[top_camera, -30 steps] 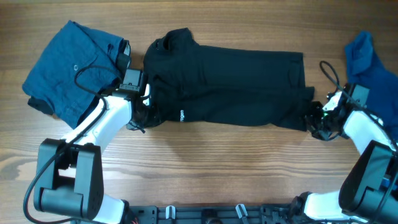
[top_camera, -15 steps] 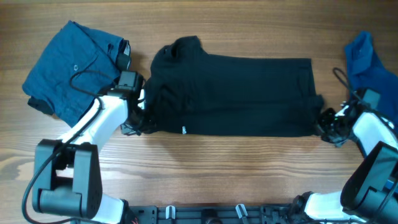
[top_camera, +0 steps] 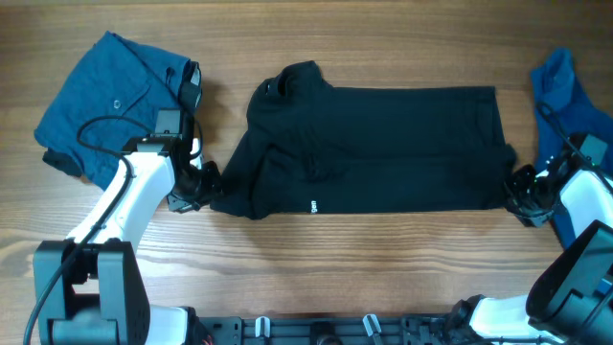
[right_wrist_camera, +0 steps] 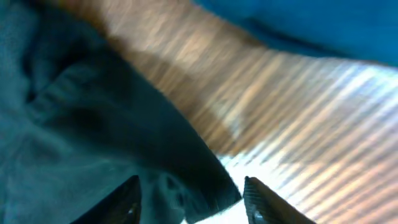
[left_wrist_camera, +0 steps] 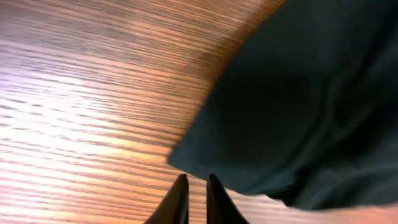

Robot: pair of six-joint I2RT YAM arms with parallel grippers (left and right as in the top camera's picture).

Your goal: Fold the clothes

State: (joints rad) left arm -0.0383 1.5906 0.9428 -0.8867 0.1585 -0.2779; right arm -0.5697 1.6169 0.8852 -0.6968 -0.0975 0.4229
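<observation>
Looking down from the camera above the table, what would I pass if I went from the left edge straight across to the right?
dark blue garment → left pincer → black T-shirt → right pincer → blue shirt

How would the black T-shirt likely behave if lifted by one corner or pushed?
Probably floppy: the black T-shirt lies flat with soft wrinkles, so it should sag from any grip. Pushed, it would likely bunch rather than slide whole across the wooden table.
</observation>
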